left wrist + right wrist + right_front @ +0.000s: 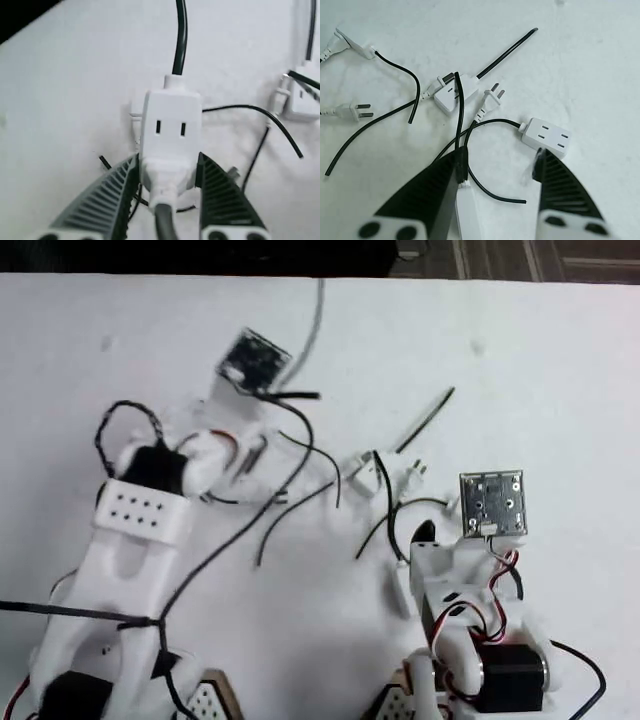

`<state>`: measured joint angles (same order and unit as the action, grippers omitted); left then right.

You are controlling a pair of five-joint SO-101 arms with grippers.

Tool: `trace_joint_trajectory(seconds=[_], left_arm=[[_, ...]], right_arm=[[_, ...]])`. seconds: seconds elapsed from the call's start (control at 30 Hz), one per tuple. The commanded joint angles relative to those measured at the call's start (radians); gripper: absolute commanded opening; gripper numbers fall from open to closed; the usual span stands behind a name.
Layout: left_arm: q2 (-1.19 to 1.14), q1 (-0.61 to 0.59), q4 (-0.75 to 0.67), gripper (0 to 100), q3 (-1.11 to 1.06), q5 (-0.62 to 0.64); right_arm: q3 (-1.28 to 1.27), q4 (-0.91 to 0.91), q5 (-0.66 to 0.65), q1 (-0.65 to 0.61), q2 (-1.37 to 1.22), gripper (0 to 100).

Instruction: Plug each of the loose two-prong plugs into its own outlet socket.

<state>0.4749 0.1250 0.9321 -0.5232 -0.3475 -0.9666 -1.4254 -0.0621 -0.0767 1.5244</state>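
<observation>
In the left wrist view, my left gripper [167, 161] is shut on a white plug [165, 182] pressed against the end of a white outlet block [170, 125] with a black cord. My right gripper [497, 157] hangs open above the table. A white piece on a black cord [469, 210] lies between its fingers. A second outlet block [547, 135] lies just past one fingertip. A loose two-prong plug [489, 100] lies beside a third outlet block [451, 94], and another loose plug [350, 110] lies farther off. In the high view, the left gripper [222, 455] is at the left and the right gripper [418, 540] is lower right.
Black cords [290, 490] cross the middle of the white table [560, 370]. A black square camera board sits on the left arm's wrist. A square camera board sits on the right arm. The black cord of one outlet block lies past the outlets.
</observation>
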Motion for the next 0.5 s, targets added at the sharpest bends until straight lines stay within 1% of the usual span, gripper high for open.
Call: trace_joint_trajectory(seconds=[0.0,0.1,0.27,0.4,0.47], left_arm=[[-0.056,-0.030,-0.114,2,0.060,-0.006],[-0.206,-0.030,-0.161,2,0.115,-0.006],[-0.512,-0.015,-0.155,2,0.325,-0.003],[-0.733,0.001,-0.077,2,0.512,-0.006],[-0.823,0.015,-0.018,5,0.606,-0.008]], right_arm=[[0.020,0.001,0.006,0.002,-0.010,20.8],[0.006,0.001,0.003,0.002,-0.010,20.8],[0.006,0.001,0.003,0.002,-0.010,20.8],[0.006,0.001,0.003,0.002,-0.010,20.8],[0.006,0.001,0.002,0.002,-0.010,20.8]])
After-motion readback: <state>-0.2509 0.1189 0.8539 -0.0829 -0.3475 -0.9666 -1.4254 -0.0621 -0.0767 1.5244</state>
